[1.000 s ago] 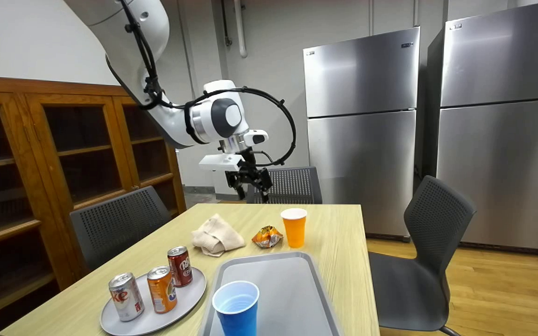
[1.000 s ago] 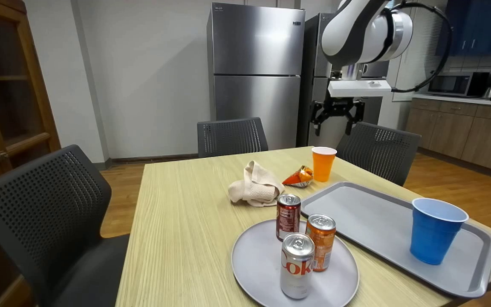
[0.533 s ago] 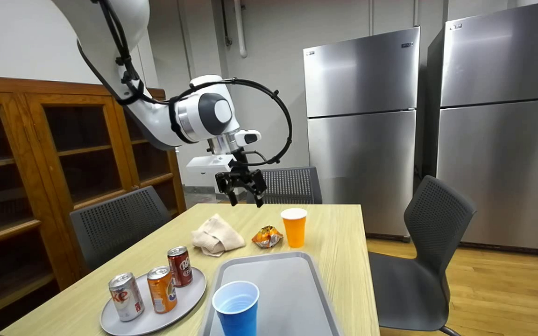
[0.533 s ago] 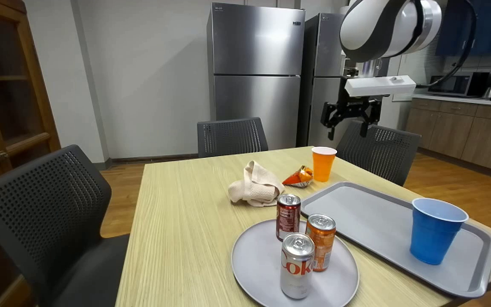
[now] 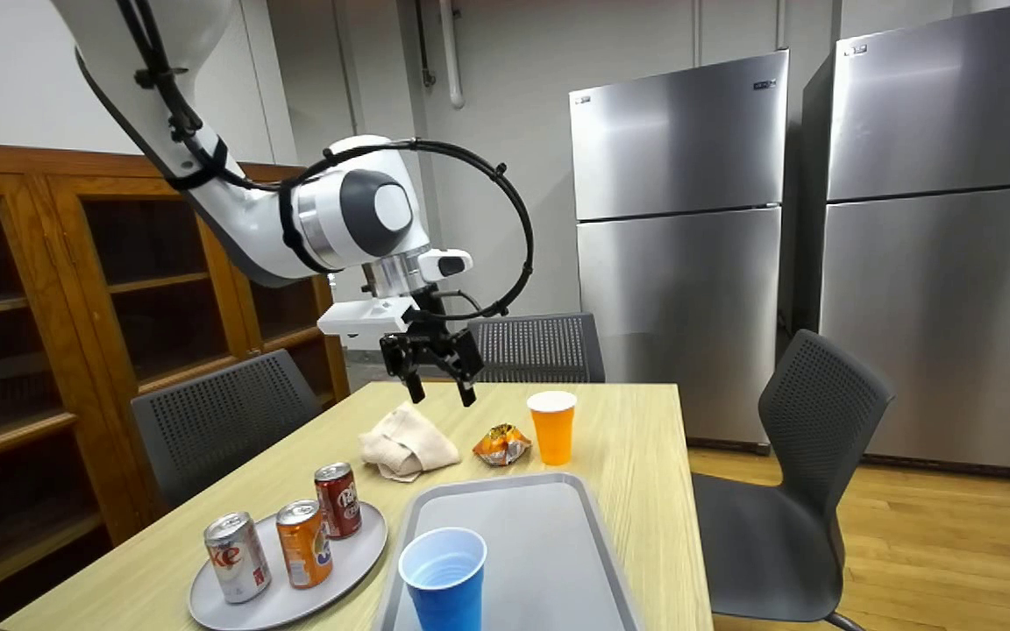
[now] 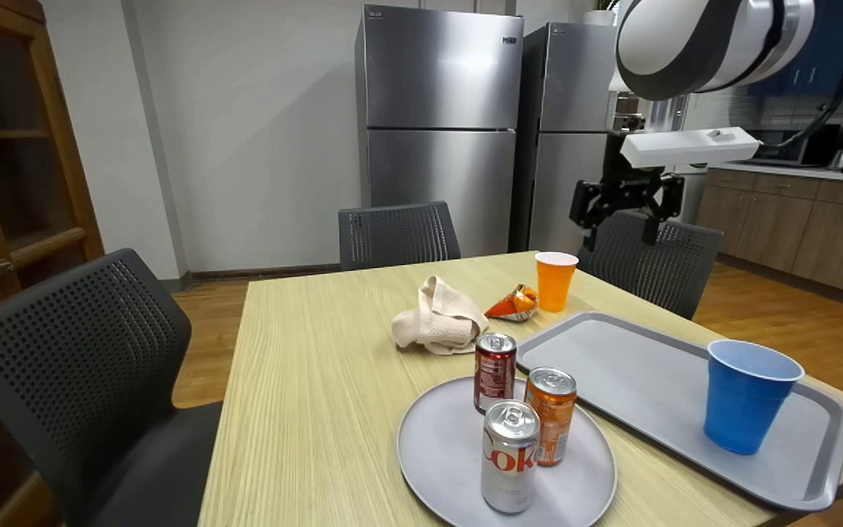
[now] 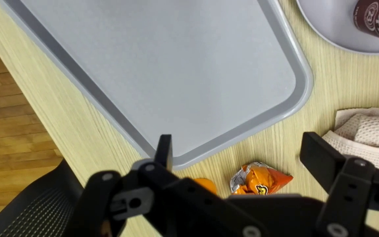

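Observation:
My gripper [image 5: 442, 396] is open and empty, held above the table; it also shows in an exterior view [image 6: 620, 238] and in the wrist view [image 7: 239, 149]. In the wrist view a crumpled orange snack wrapper [image 7: 258, 179] shows between the fingers, below them on the table. An orange cup [image 5: 553, 434] stands beside the wrapper; in the wrist view a finger mostly hides it. A beige cloth [image 5: 408, 443] lies bunched on the wrapper's other side. A grey tray [image 7: 189, 65] lies near them, with a blue cup [image 6: 747, 410] upright on it. The gripper touches nothing.
A round grey plate [image 6: 436, 446] holds a silver Coke can [image 6: 511, 468], an orange can [image 6: 553, 424] and a dark red Dr Pepper can [image 6: 495, 373]. Dark chairs [image 5: 785, 491] stand around the table [image 6: 304, 380]. Steel refrigerators [image 5: 680, 263] and a wooden cabinet [image 5: 145, 263] stand behind.
The arm and open gripper have moved left and slightly down in an exterior view, and right and slightly down in another. The things on the table have not moved.

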`<state>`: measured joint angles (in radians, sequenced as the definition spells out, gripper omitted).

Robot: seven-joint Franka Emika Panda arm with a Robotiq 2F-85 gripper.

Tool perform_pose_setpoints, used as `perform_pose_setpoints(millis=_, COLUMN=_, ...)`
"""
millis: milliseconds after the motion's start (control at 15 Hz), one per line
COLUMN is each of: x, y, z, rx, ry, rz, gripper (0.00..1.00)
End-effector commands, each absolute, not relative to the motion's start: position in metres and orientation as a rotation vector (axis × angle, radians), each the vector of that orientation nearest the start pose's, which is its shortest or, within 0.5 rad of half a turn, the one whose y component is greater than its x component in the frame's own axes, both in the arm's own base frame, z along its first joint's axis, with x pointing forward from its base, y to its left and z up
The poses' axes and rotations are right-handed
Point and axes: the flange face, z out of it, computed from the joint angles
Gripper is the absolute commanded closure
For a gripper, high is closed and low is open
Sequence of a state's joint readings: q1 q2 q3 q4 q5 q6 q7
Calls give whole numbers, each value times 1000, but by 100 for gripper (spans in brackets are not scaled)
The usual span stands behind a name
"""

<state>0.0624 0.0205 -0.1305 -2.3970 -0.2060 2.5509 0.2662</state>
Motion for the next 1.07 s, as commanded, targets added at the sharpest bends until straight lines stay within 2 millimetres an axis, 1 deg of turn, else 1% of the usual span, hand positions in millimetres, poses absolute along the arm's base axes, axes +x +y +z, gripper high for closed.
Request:
perform_pose_setpoints(millis=0, x=479, y=-28, z=324, rx=-3242, ry=304, rz=-224, gripper=0)
perform_pose_setpoints(millis=400, x=460, y=-26, z=312, rx=-3253, ry=343, rz=-158, gripper=0)
perform_pose_setpoints(millis=1000, x=436, y=-23, z=296, rx=-3266, ry=395, rz=-89, gripper=0)
